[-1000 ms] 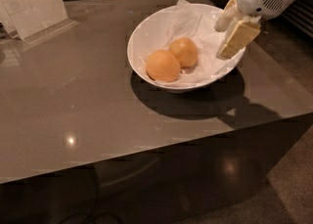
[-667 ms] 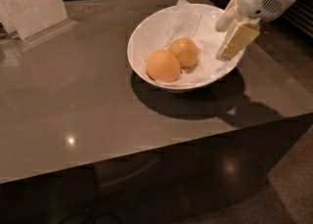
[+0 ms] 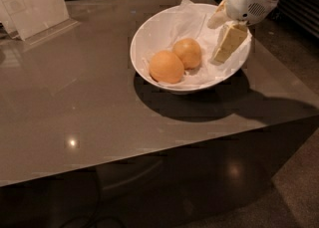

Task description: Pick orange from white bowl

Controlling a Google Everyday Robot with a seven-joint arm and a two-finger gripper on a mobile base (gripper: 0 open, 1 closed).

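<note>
The gripper (image 3: 215,42), jaws parted and empty, is being held at the right rim of the glossy white bowl (image 3: 145,34); inside, the dull golden round orange (image 3: 187,53) risks being mistaken for its brighter touching neighbour (image 3: 166,66).

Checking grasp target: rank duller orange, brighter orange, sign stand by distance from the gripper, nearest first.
Gripper hangs open over the white bowl's right side.
1. Duller orange, mid-bowl.
2. Brighter orange, bowl's left front.
3. Sign stand, table's far-left corner.
</note>
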